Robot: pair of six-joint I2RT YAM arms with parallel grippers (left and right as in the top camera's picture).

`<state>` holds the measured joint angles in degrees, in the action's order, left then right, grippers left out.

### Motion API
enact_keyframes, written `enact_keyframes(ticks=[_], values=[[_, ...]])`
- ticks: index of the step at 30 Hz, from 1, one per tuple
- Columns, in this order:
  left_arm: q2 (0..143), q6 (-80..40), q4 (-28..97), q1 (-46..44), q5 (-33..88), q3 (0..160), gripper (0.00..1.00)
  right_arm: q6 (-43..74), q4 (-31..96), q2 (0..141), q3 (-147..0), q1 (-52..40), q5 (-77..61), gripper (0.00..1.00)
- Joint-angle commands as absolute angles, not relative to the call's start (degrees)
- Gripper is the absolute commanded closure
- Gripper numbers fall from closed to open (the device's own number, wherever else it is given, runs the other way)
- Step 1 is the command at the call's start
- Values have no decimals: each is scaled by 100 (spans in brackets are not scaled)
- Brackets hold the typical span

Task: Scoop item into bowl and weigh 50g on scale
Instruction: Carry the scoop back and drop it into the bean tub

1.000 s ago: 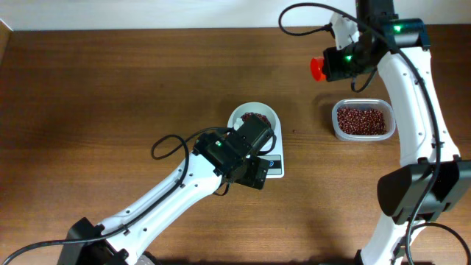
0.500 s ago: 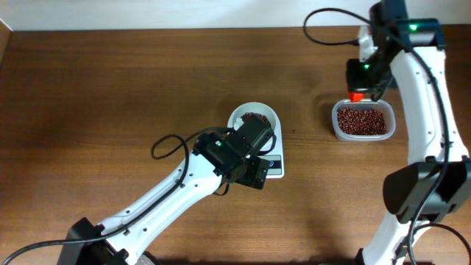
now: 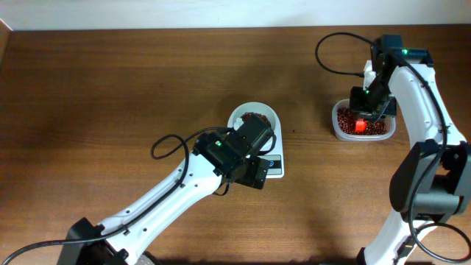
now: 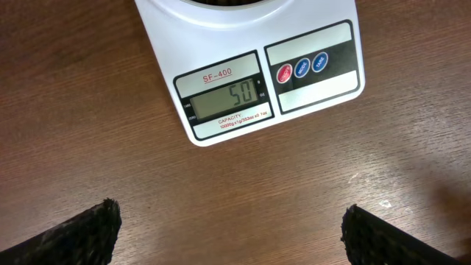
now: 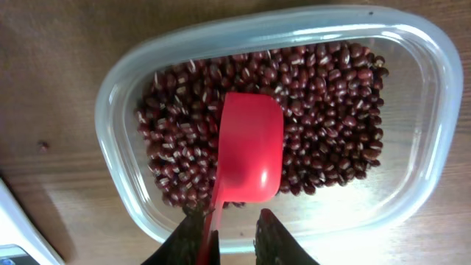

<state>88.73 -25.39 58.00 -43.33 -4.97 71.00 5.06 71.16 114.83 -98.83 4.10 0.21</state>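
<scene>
Brown wood is what we are looking at first: the bench (image 3: 110, 88) is filling the overhead view. The left arm is reaching in from the near left corner and the right arm is rising along the right edge.

The left gripper (image 4: 232, 243) is hovering just on the near side of the scale (image 4: 309, 66). Its fingers are standing wide apart and holding nothing. We are judging that it is parked there so its camera can read the display (image 4: 224, 96), which is showing 50.

The scale is sitting near the middle of the bench, with the bowl (image 3: 235, 118) resting on its far part and carrying a dark heap of beans (image 3: 254, 117). Going by that reading, we are taking the weighing as met.

The clear tub (image 5: 434, 147) is lying near the right edge, well apart from the scale. The right gripper (image 5: 234, 239) is hanging over its near wall, letting go of the handle of the red scoop (image 5: 250, 147). The scoop's cup is lying on the tub's beans (image 5: 331, 118) with none showing on its red face. We are reading this as the scoop being set down in the tub rather than loading.

Nothing is standing between tub and scale. The left arm is crossing the near side of the scale, though, and would be crowding any approach from there. One stray bean (image 5: 44, 146) is lying on the wood beside the tub.
</scene>
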Motion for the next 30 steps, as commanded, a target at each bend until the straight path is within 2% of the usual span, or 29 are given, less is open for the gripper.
enact_keyframes(ticks=[1, 4, 8, 11, 15, 26, 30], values=[[8892, -2611, 5808, -4346, -563, 7067, 1, 539, 6976, 11483, -9839, 427, 75, 59], [8892, -2611, 5808, -4351, -563, 7067, 1, 541, 6895, 11483, -9841, 539, 283, 23], [8892, -2611, 5808, -4351, -563, 7067, 1, 541, 6912, 11483, -9843, 954, 458, 8], [8892, -2611, 5808, -4351, -563, 7067, 1, 541, 6853, 11483, -9843, 1356, 449, 1], [8892, -2611, 5808, -4351, -563, 7067, 1, 539, 6466, 11483, -9841, 1586, 462, 1], [8892, -2611, 5808, -4351, -563, 7067, 1, 193, 4265, 11485, -9839, 1581, 427, 1], [8892, -2611, 5808, -4351, -563, 7067, 1, 193, 5061, 11485, -9839, 1577, -2311, 2]])
